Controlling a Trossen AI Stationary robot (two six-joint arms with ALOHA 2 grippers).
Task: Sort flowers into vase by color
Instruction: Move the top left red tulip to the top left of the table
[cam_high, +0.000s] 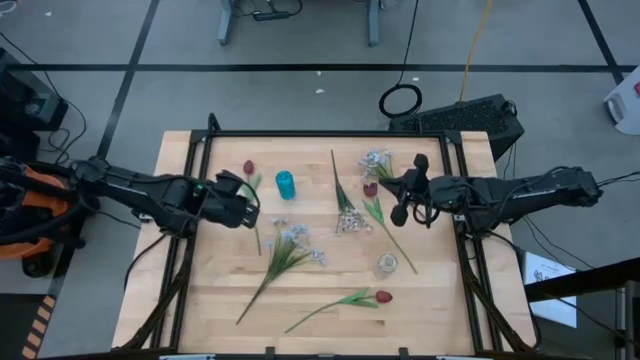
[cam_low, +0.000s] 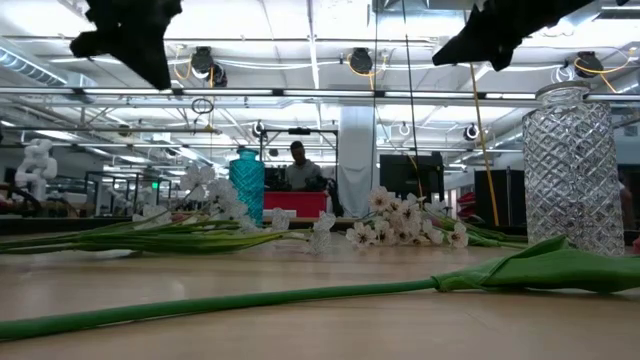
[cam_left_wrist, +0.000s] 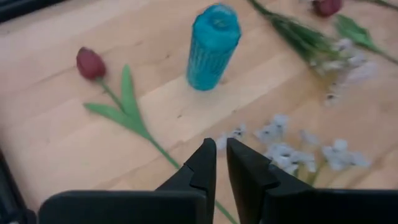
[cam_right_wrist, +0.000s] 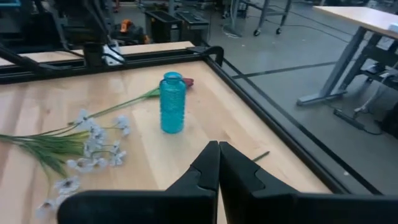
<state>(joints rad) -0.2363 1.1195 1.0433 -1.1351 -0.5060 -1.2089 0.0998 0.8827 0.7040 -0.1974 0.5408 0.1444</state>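
Left gripper (cam_left_wrist: 221, 163) raised over a red tulip's stem (cam_left_wrist: 134, 121) — fingers slightly parted, right gripper (cam_right_wrist: 218, 163) aloft — pressed together

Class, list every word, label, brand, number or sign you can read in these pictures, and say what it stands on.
None can be read.
Blue ribbed glass vase: no label.
Clear cut-glass vase: no label.
White papers on the floor beside the table: print too small to read.

vases: you've got one vase (cam_high: 286, 184) standing left, the other (cam_high: 387, 264) right
flowers (cam_high: 283, 251): lying between them
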